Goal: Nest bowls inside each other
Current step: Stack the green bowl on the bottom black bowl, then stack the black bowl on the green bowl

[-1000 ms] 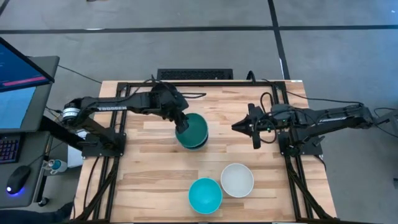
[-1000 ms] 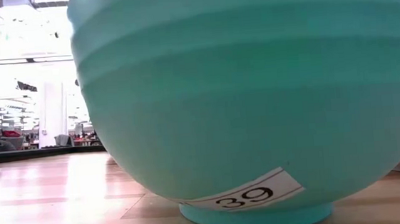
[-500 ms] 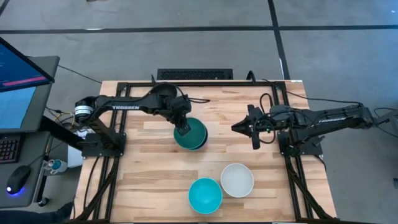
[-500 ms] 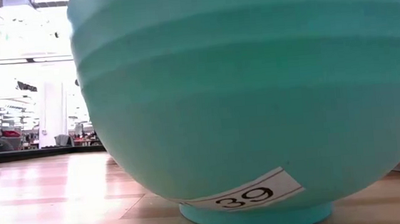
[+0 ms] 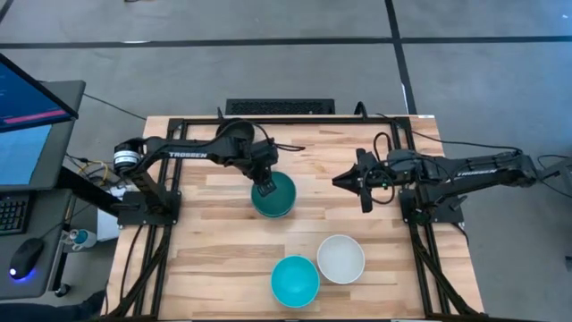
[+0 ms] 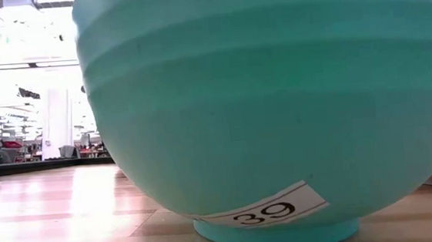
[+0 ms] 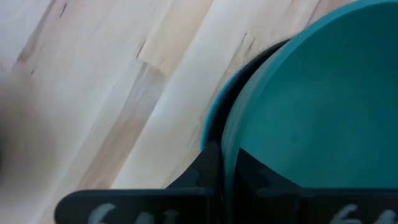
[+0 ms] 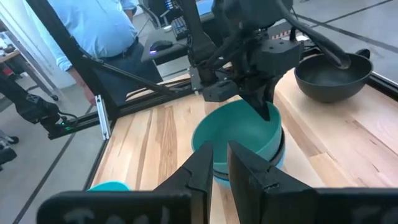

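At the worktop's (image 5: 214,268) near edge sat a cyan bowl (image 5: 295,279) and a white bowl (image 5: 340,258), touching. Farther back, the left claw (image 5: 265,189) was clenched on the rim of the teal bowl (image 5: 273,196), nested atop a stack. The right claw (image 5: 344,182) hovered beside it, fingers nearly closed, empty.

Grey floor (image 5: 268,63), monitor (image 5: 27,116) left, bright hall (image 6: 20,82)

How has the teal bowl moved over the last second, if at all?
Yes. The teal bowl, gripped at its rim by the left gripper, has dropped slightly, settling onto the stack.
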Controlling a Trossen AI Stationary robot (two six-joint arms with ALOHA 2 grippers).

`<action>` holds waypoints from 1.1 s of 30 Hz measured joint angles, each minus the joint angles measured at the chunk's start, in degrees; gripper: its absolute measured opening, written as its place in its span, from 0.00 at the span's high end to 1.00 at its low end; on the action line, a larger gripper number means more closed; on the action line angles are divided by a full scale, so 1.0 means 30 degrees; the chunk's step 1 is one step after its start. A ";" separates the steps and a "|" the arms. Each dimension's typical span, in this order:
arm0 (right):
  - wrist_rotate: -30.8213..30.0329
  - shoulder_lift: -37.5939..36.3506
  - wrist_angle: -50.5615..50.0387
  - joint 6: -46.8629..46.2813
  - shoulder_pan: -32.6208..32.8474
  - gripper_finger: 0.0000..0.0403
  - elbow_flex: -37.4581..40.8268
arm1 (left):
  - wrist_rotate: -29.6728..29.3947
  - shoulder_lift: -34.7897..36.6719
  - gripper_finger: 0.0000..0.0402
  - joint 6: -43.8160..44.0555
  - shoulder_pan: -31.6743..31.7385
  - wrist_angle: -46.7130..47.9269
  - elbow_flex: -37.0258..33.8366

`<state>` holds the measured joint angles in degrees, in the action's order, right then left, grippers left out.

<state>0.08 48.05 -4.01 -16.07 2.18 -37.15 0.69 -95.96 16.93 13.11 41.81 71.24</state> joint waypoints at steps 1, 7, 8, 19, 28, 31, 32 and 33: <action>0.0013 -0.0007 0.0011 -0.0001 -0.0009 0.83 0.0000 | 0.0131 -0.0007 0.98 -0.0131 0.0016 -0.0029 0.0000; 0.0013 -0.0007 -0.0025 0.0006 0.0013 0.83 -0.0007 | 0.0441 -0.0043 0.91 -0.0406 0.0298 -0.0769 0.0000; 0.0016 -0.0005 -0.0041 0.0006 0.0013 0.83 -0.0007 | 0.0641 -0.0043 0.89 -0.0395 0.0388 -0.0769 0.0000; 0.0021 -0.0007 -0.0066 -0.0001 0.0013 0.83 -0.0007 | 0.2566 -0.0051 0.75 -0.0257 0.1011 -0.0753 0.0031; 0.0021 -0.0007 -0.0058 -0.0002 0.0013 0.83 -0.0007 | 0.2179 -0.0073 0.74 -0.1298 0.1736 -0.0354 0.2301; 0.0027 -0.0007 -0.0066 -0.0008 0.0013 0.83 -0.0007 | 0.1944 -0.0051 0.74 -0.1765 0.1889 0.0330 0.2840; 0.0028 -0.0007 -0.0063 -0.0008 0.0013 0.83 -0.0007 | 0.1916 -0.0051 0.74 -0.1825 0.1890 0.0525 0.2849; 0.0028 -0.0007 -0.0066 -0.0008 0.0013 0.83 -0.0007 | 0.1915 -0.0051 0.74 -0.1845 0.1882 0.0703 0.2849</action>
<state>0.16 48.03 -4.21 -16.10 2.22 -37.17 6.44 -96.12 11.40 18.76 43.92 79.79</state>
